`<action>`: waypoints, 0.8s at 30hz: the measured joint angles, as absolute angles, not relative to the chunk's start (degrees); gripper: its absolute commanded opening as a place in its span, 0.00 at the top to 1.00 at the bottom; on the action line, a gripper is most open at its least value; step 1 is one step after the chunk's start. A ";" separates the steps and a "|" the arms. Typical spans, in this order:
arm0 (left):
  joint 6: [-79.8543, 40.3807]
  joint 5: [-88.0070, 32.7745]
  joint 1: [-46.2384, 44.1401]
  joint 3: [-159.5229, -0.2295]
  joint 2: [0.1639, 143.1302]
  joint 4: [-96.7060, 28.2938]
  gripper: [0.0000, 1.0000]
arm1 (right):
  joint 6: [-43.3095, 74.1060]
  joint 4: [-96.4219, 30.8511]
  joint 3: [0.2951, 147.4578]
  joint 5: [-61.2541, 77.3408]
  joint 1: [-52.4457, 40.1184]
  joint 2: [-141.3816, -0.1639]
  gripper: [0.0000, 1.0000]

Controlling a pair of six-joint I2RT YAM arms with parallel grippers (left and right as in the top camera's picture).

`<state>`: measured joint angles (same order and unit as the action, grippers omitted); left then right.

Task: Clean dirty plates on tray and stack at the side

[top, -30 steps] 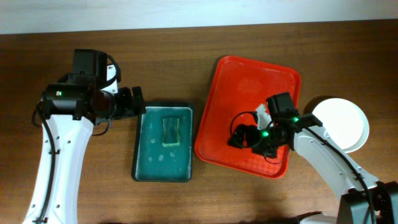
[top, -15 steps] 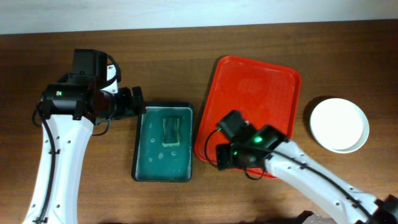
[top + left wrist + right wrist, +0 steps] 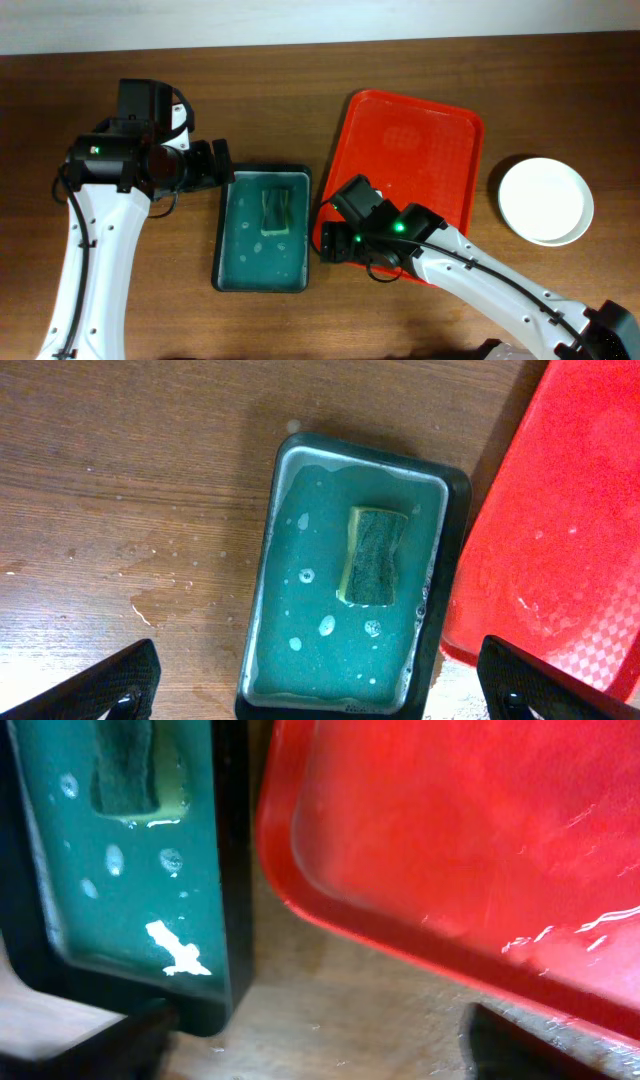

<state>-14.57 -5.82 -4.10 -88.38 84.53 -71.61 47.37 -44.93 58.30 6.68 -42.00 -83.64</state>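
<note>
Left claw (image 3: 325,682) hangs off the far-left corner of the dark teal basin (image 3: 250,265), fingers spread wide, nothing between them. Its wrist view looks straight down on the basin, so it reads as parked there and ready to drop in, not working. The basin sits on the counter (image 3: 170,310) just left of the tray, with soapy water and bubbles inside. The sponge (image 3: 273,212) lies flat toward the basin's far half, untouched by either claw, probably left there to stay wet. Right claw (image 3: 320,1045) is low over the narrow strip of counter between the basin's near-right corner and the tray's near-left corner. Its fingers are apart and it holds nothing, and the arm reaches across from the near right. I cannot tell whether it is going for the sponge or just passing. The red tray (image 3: 420,140) is right of centre with its long side running far to near, and it is bare, with no plate on it and only wet sheen on the surface. The plates (image 3: 545,200) are on the counter right of the tray, clear of its rim, and look stacked, white, with no smear visible on top. I cannot count them from above. Judgement: the stack is already off to the side and the tray is cleared, so the task looks about finished.
</note>
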 measured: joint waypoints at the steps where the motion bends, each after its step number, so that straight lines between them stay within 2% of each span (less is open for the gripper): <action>1: -14.57 -5.82 -4.10 -88.38 84.53 -71.61 0.01 | 49.06 -46.19 58.28 7.22 -42.00 -83.64 0.58; 5: -14.57 -5.80 -4.10 -88.38 84.53 -71.59 0.01 | 67.90 -61.82 58.39 5.61 -42.00 -83.68 0.55; 10: -14.57 -5.82 -4.10 -88.38 84.53 -71.64 0.01 | 89.49 -61.14 55.55 3.92 -42.00 -83.70 0.53; 13: -14.57 -5.82 -4.10 -88.38 84.53 -71.61 0.01 | 98.15 -58.00 52.60 3.68 -42.00 -83.72 0.53; 18: -14.57 -5.82 -4.10 -88.38 84.53 -71.61 0.01 | 105.75 -49.89 49.63 0.54 -42.00 -84.23 0.50; 24: -14.57 -5.82 -4.10 -88.38 84.53 -71.61 0.01 | 107.81 -47.66 49.54 -4.05 -42.00 -90.87 0.51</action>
<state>-14.57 -5.82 -4.10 -88.38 84.53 -71.61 107.81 -47.66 49.54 -4.05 -42.00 -90.87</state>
